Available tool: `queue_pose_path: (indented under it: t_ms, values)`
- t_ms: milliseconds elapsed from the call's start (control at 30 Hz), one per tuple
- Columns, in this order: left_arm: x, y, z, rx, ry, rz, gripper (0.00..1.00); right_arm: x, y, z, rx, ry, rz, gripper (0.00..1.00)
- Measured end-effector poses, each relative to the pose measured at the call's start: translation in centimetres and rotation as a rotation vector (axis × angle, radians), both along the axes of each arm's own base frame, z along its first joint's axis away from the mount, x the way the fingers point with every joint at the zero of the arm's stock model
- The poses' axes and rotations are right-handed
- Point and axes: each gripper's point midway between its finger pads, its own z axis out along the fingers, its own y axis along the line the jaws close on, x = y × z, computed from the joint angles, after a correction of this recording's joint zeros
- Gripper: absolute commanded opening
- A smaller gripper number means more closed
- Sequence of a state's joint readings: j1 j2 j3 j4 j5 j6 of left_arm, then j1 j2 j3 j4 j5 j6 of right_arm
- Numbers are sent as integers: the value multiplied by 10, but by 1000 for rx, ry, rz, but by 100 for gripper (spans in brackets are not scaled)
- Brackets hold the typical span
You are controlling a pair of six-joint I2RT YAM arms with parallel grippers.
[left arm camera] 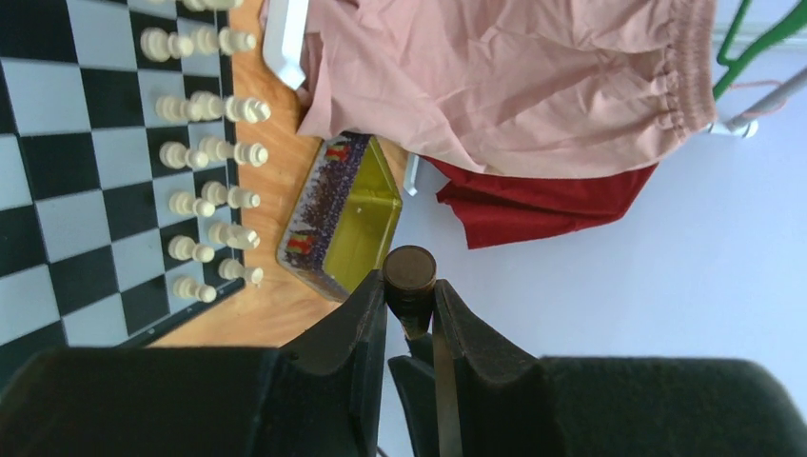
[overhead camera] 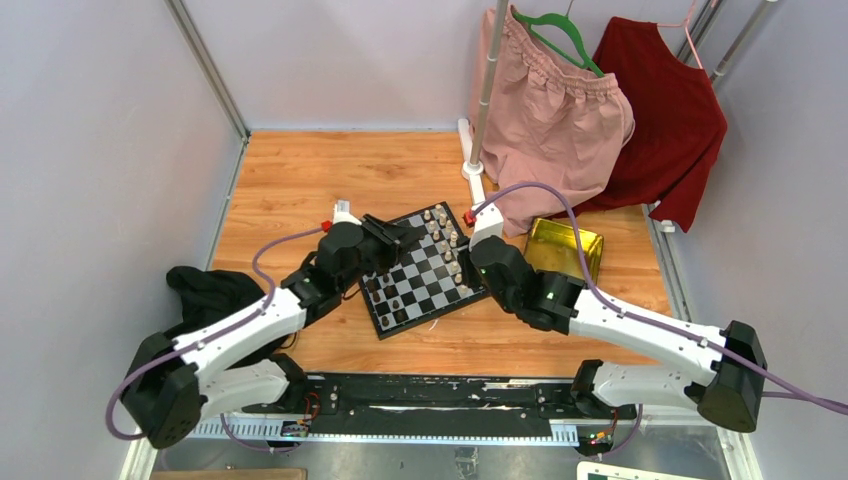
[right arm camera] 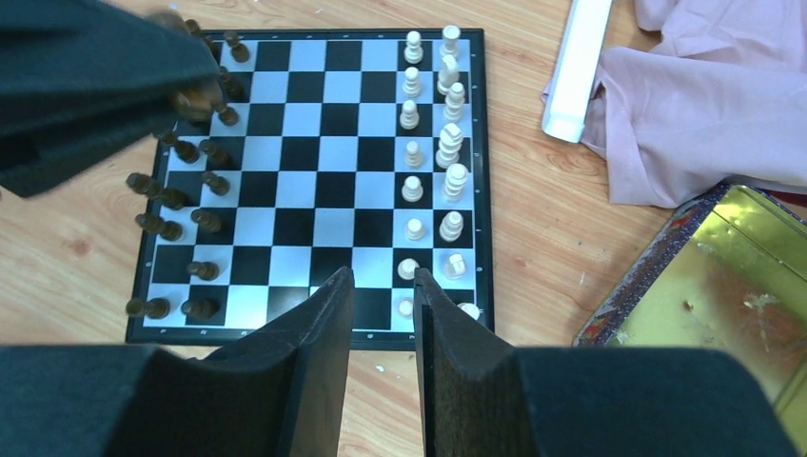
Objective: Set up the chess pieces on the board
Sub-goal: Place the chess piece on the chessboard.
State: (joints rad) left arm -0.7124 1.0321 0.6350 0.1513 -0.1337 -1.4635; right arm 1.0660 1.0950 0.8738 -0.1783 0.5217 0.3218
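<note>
Top view: the board (overhead camera: 425,272) lies at an angle on the wooden table (overhead camera: 300,170). Cream pieces (overhead camera: 443,228) line its far right side; the opposite side is too small here for me to count. The gold tray (overhead camera: 566,248) sits just beside the board on the right, and behind it hang a red garment (overhead camera: 668,120) and a pink garment (overhead camera: 555,110), the pink one on a green hanger (overhead camera: 562,32). No writing is legible from up here. Left wrist view: the left gripper (left arm camera: 410,286) is clamped on one dark piece (left arm camera: 410,269). Its round base faces the camera and it is lifted, not touching the board. The tray's outer wall carries a printed band in red and purple, but I can read no words on it. Right wrist view: the right gripper (right arm camera: 383,309) hangs above the near edge of the board, jaws slightly apart with nothing between them. The cream side looks complete, two rows of eight. The dark pieces (right arm camera: 205,217) stand in two rows along the opposite side. The outer row seems to have a gap at the second square from the near end, and the far corner is hidden behind the left gripper, which reaches in over it. There are tiny marks along the board's border, too small to read. Judgement: the task is nearly done. What is left is seating the held piece, probably in that gap, plus whatever the hidden corner lacks.
</note>
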Motion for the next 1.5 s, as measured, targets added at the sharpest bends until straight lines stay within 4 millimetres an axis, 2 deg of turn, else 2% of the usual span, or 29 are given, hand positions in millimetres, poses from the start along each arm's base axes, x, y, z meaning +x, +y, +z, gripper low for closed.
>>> queue_pose_path:
  t_ms: [167, 500, 667, 900, 1267, 1500]
  values:
    - [12, -12, -28, -119, 115, 5, 0, 14, -8, -7, 1, 22, -44, 33]
    - [41, -11, -51, -310, 240, 78, 0, 28, -12, -22, -8, 64, -70, 33]
    - [44, -14, -66, -375, 320, 93, 0, 35, -11, -34, -28, 97, -77, 33]
    - [41, -4, -88, -401, 396, 127, 0, 42, 3, -35, -22, 120, -51, 33]
    - [42, 1, -93, -409, 411, 138, 1, 40, 16, -49, -35, 165, -5, 34]
    - [38, 2, -88, -417, 403, 125, 0, 43, 34, -38, -2, 158, 63, 36]
